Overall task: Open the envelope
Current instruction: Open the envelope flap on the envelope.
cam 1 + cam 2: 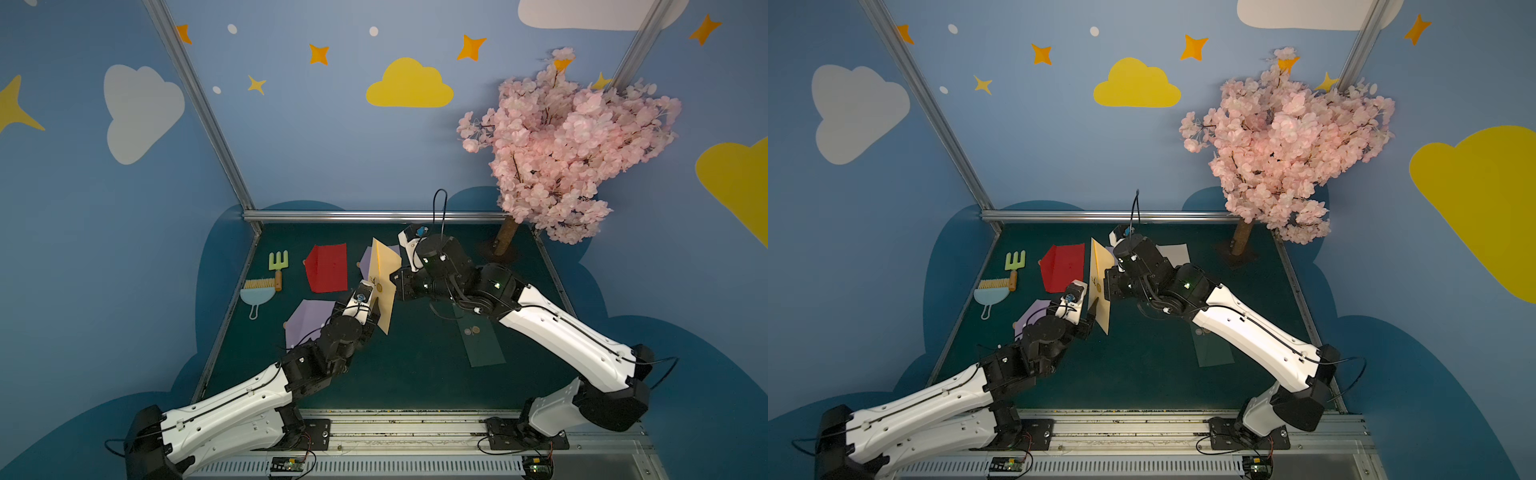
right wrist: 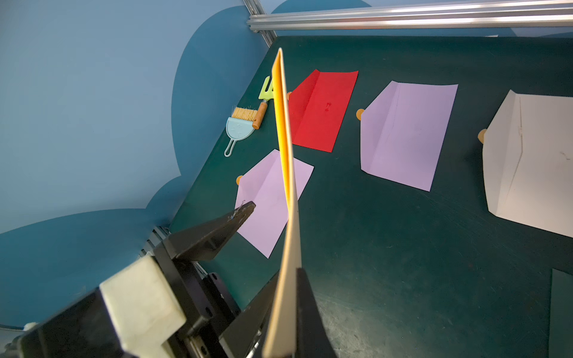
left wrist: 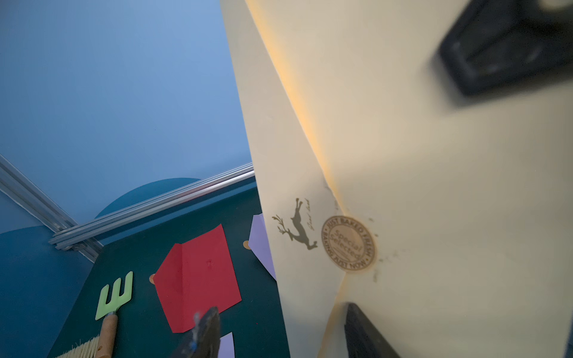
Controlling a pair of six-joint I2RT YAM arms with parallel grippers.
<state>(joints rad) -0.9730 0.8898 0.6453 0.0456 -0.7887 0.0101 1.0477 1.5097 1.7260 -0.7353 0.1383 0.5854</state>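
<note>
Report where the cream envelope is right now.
In both top views the cream envelope stands on edge above mid-table, right of the red envelope. It is clamped by the right gripper, with the left gripper's open jaws at its near end.

Both top views look down from high at the front across the green table (image 1: pixel 415 374) toward the back wall (image 1: pixel 332 145), while each wrist view sits close beside the cream envelope (image 3: pixel 403 186), the left seemingly nearest and partly blurred, both catching the red envelope (image 2: pixel 322 111).

misc: blossom tree (image 1: pixel 569 141) – bk corner | rake (image 1: pixel 278 261), brush (image 1: pixel 258 284), dustpan (image 1: pixel 257 297) – grouped
</note>
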